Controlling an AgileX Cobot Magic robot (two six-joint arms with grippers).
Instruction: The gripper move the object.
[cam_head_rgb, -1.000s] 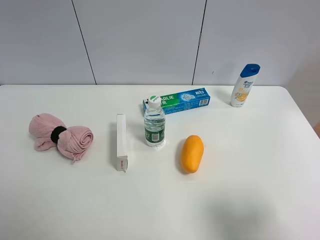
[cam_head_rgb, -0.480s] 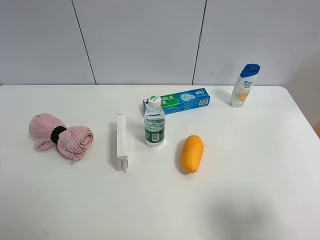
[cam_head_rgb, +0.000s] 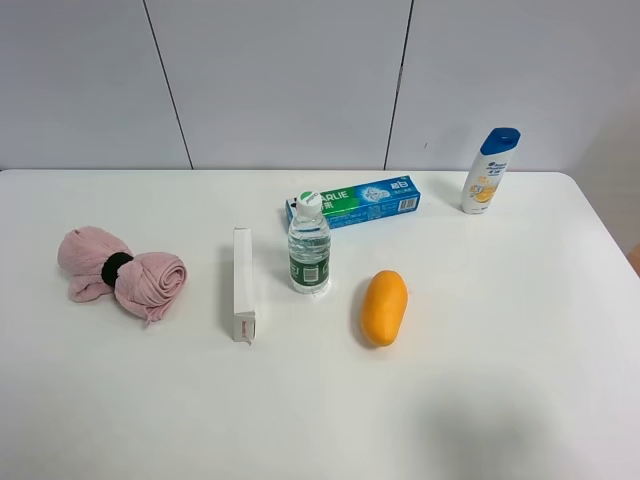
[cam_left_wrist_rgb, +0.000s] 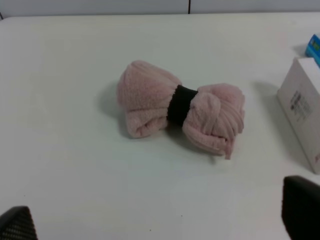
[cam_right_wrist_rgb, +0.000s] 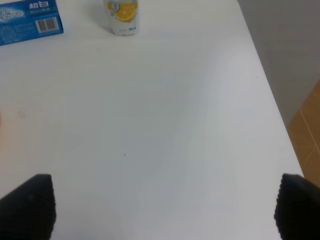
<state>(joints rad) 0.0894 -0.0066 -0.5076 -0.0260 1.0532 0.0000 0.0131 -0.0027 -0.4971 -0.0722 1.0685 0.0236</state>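
Observation:
The pink fuzzy towel bundle (cam_head_rgb: 121, 271), cinched by a black band, lies on the white table (cam_head_rgb: 500, 350) at the left. In the left wrist view the bundle (cam_left_wrist_rgb: 181, 106) lies ahead of my left gripper (cam_left_wrist_rgb: 159, 217), apart from it. The dark fingertips (cam_left_wrist_rgb: 301, 207) stand wide apart with nothing between them. My right gripper (cam_right_wrist_rgb: 162, 206) is open and empty over bare table near the right edge. Neither gripper shows in the exterior high view.
A white box (cam_head_rgb: 242, 283) lies right of the bundle. A water bottle (cam_head_rgb: 309, 246), a blue-green toothpaste box (cam_head_rgb: 353, 201), an orange fruit (cam_head_rgb: 384, 306) and a shampoo bottle (cam_head_rgb: 489, 170) stand further right. The table's right edge (cam_right_wrist_rgb: 272, 100) shows in the right wrist view.

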